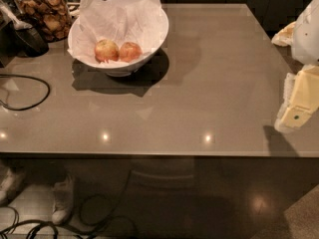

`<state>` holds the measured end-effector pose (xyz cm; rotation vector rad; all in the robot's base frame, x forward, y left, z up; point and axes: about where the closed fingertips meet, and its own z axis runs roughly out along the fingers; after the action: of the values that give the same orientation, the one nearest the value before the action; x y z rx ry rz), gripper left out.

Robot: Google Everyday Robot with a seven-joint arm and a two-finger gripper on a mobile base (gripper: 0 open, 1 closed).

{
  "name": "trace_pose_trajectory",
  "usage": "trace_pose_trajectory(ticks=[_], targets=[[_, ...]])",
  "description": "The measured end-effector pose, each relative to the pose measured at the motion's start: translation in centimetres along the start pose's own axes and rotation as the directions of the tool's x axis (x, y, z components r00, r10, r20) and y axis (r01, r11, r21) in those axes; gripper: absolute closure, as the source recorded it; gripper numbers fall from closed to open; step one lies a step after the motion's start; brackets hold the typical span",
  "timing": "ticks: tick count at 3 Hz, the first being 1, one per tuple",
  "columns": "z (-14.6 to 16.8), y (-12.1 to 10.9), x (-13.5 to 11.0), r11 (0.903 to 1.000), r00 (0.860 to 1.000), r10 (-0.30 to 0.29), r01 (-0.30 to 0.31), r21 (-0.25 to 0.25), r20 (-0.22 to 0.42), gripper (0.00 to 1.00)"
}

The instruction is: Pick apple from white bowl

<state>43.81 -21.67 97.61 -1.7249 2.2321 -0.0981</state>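
The white bowl [149, 43], lined with crumpled white paper, stands on the grey table at the back left. Inside it lie two apples side by side. The reddish-orange apple [130, 51] is on the right. A paler yellowish apple with a red blush [106, 50] is on the left, touching or nearly touching it. My gripper [297, 101] is at the right edge of the view, over the table's right side, far from the bowl. Its pale yellow finger points down and left.
A glass jar of brown snacks [44, 11] stands behind the bowl at the far left, with a dark object [27, 39] beside it. A black cable [30, 91] loops on the table's left. Below the table's front edge are cables and a person's white shoes [62, 198].
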Motion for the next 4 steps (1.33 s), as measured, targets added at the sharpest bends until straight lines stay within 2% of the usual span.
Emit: trace_pose_trajectory(ticks=[1,2,3,4], targets=[[-0.1,-0.8,-0.9,0.9998,1.0,0.005,-0.005,0.017,-0.001,0.0],[-0.2,-6.8,-5.1,0.9984,0.999,0.01,-0.008,0.056,-0.038,0.0],[-0.1,-6.9,-5.2,0.9981,0.999,0.013,-0.011,0.06,-0.037,0.0],[1.0,-8.0,-6.1,0.9951,0.997,0.079,-0.078,0.062,-0.024,0.0]])
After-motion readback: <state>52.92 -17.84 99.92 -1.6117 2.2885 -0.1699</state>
